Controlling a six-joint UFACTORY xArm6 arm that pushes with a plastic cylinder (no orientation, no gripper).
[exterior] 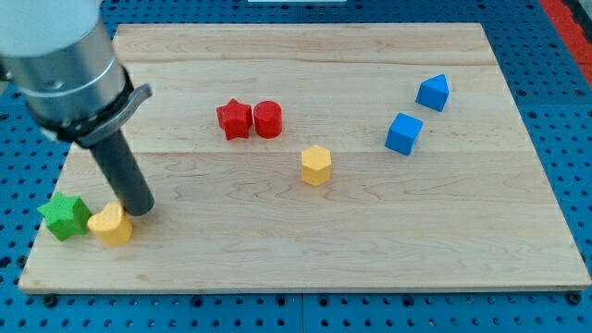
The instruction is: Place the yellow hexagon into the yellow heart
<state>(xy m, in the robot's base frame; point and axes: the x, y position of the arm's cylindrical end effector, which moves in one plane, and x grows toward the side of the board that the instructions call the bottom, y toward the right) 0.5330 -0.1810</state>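
The yellow hexagon (315, 165) stands near the middle of the wooden board. The yellow heart (111, 224) lies at the view's lower left, far to the left of the hexagon. My tip (141, 211) rests on the board just right of and slightly above the yellow heart, almost touching it. The dark rod rises from the tip up and to the left to the grey arm body (65, 65) at the view's top left.
A green star (64, 215) sits touching the heart's left side, near the board's left edge. A red star (235, 119) and a red cylinder (267, 119) sit side by side above centre. Two blue blocks (403, 133) (433, 92) stand at the upper right.
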